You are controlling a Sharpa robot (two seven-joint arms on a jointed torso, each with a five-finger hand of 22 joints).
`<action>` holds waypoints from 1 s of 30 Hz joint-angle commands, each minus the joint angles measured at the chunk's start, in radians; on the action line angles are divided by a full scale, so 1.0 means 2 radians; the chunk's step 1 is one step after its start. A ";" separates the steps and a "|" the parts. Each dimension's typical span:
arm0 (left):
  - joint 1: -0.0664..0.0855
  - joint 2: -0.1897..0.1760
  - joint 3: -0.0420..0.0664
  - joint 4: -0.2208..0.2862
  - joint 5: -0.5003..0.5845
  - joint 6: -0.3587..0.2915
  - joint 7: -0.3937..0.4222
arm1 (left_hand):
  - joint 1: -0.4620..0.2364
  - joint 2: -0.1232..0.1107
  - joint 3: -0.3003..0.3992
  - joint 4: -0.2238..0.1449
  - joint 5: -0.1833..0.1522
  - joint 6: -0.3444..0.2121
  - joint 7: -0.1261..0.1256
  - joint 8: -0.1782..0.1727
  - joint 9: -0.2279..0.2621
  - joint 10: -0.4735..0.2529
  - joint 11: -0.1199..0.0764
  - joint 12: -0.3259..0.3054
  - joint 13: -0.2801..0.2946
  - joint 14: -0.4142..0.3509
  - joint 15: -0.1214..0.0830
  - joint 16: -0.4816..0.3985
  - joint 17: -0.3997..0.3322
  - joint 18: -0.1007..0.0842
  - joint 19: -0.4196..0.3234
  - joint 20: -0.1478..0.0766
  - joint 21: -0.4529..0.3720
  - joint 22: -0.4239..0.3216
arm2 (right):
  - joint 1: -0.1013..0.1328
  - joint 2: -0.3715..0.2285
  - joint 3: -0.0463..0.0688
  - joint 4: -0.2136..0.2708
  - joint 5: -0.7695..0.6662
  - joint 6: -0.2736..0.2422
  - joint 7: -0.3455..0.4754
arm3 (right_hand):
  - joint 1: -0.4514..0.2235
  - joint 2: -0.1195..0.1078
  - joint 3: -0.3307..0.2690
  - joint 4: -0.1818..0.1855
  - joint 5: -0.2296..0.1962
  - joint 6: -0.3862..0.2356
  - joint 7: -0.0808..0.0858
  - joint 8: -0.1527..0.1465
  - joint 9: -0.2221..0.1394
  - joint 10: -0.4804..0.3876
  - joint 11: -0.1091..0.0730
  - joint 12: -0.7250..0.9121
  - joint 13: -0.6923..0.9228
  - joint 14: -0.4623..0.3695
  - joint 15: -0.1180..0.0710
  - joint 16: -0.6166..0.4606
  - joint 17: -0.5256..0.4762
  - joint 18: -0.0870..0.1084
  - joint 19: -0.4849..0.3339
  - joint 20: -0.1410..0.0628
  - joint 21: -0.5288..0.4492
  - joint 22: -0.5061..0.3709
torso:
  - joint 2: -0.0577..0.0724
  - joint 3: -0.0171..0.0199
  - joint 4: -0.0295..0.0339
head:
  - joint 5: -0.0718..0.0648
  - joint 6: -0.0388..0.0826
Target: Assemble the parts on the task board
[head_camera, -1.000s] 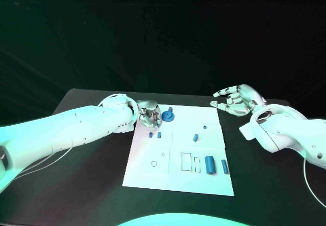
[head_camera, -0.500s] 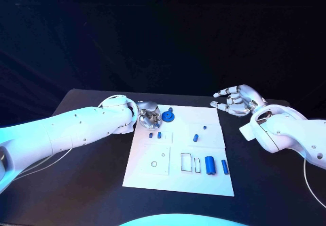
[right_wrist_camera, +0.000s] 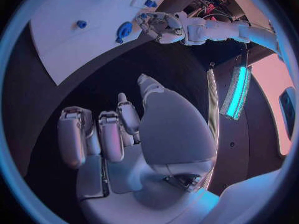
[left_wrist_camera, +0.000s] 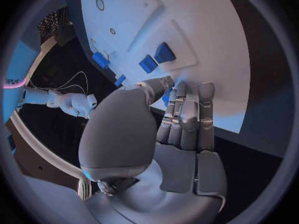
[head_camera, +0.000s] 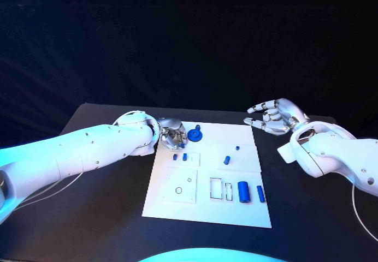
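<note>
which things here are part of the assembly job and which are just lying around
Job:
task board
round blue part
large blue cylinder
several small blue parts
left hand
right hand

Lying about:
black table alone; nothing loose on it.

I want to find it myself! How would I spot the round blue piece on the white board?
Find the white task board in the middle of the black table. Look at its far edge, beside the left hand. The round blue piece there is disc-shaped; the other parts are cylinders or tiny pegs.

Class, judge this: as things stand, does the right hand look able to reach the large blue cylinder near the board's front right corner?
Probably yes. The right hand hovers with fingers apart past the task board's far right corner, and nothing stands between it and the large blue cylinder.
</note>
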 commanded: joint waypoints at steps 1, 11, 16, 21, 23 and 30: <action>0.000 -0.001 0.000 0.001 0.006 0.002 0.001 | -0.005 -0.002 0.000 -0.001 0.001 -0.006 0.000 -0.005 -0.001 -0.002 0.001 -0.004 0.001 -0.004 0.001 -0.003 -0.003 0.001 -0.005 0.000 -0.004 -0.002 | 0.000 0.000 0.000 0.000 -0.003 0.006 0.003 | -0.005 -0.003 0.004 -0.001 0.003 0.003 0.000 0.004 -0.001 -0.002 -0.001 -0.004 -0.002 0.039 -0.004 -0.003 0.077 0.010 0.016 -0.005 -0.002 0.087 | 0.000 -0.0002 0.0000 | 0.000 0.000; 0.000 -0.005 0.000 0.002 0.006 0.014 -0.008 | -0.011 -0.007 -0.007 0.000 0.000 -0.018 -0.007 -0.015 -0.003 -0.020 0.009 -0.013 0.001 -0.023 0.007 -0.010 -0.030 0.004 -0.019 0.005 -0.018 -0.017 | 0.000 0.001 0.000 -0.004 -0.005 0.018 -0.006 | -0.008 -0.006 0.005 0.000 0.001 0.000 -0.001 0.004 -0.003 -0.050 -0.002 -0.062 -0.060 0.033 -0.005 -0.016 0.053 0.017 0.000 -0.006 -0.033 0.069 | 0.000 0.0000 0.0000 | 0.000 -0.001; 0.000 -0.013 0.000 0.004 0.007 0.003 -0.010 | -0.009 -0.006 -0.008 -0.001 0.001 -0.019 -0.006 -0.017 -0.003 -0.030 0.012 -0.015 0.001 -0.032 0.010 -0.013 -0.041 0.005 -0.025 0.007 -0.023 -0.023 | 0.000 0.003 0.000 -0.012 -0.022 0.036 -0.015 | 0.009 -0.009 0.018 -0.004 0.000 0.002 -0.003 0.007 -0.005 -0.143 -0.004 -0.200 -0.192 0.024 -0.008 -0.034 0.025 0.029 -0.025 -0.008 -0.088 0.036 | 0.000 -0.0001 -0.0003 | 0.000 0.000; 0.000 -0.027 0.002 0.004 0.043 -0.037 0.002 | 0.005 0.002 0.004 -0.010 0.002 -0.006 0.006 -0.013 0.000 -0.039 0.014 -0.011 0.003 -0.055 0.011 -0.024 -0.081 0.007 -0.030 0.010 -0.025 -0.028 | -0.001 0.007 0.000 -0.025 -0.082 0.075 -0.023 | 0.057 -0.045 0.131 -0.022 -0.007 0.032 -0.003 0.026 -0.005 -0.156 -0.003 -0.397 -0.370 0.011 -0.007 -0.061 -0.012 0.037 -0.043 -0.010 -0.139 0.009 | 0.000 0.0001 -0.0006 | -0.003 0.001; 0.000 -0.035 0.004 0.004 0.079 -0.059 0.011 | 0.006 0.002 0.009 -0.014 0.002 0.008 0.014 -0.006 0.004 -0.044 0.015 -0.006 0.003 -0.096 0.011 -0.053 -0.151 0.008 -0.038 0.009 -0.029 -0.029 | -0.002 0.009 0.000 -0.030 -0.113 0.093 -0.026 | 0.055 -0.051 0.150 -0.032 -0.016 0.040 -0.002 0.032 -0.004 -0.158 -0.001 -0.434 -0.406 0.012 -0.006 -0.060 -0.011 0.036 -0.040 -0.009 -0.136 0.012 | 0.000 0.0006 -0.0007 | -0.006 0.002; 0.001 -0.072 0.010 0.023 0.285 -0.116 0.069 | 0.011 0.011 0.014 -0.029 0.002 0.016 0.024 0.007 0.008 -0.034 0.017 0.019 0.009 -0.124 0.011 -0.103 -0.207 0.008 -0.057 0.008 -0.035 -0.031 | -0.012 0.021 -0.001 -0.046 -0.258 0.150 -0.042 | 0.037 -0.063 0.176 -0.060 -0.044 0.050 -0.010 0.043 -0.001 -0.144 -0.001 -0.500 -0.483 0.015 -0.005 -0.057 -0.005 0.035 -0.035 -0.008 -0.130 0.019 | 0.000 0.0008 -0.0006 | -0.018 0.007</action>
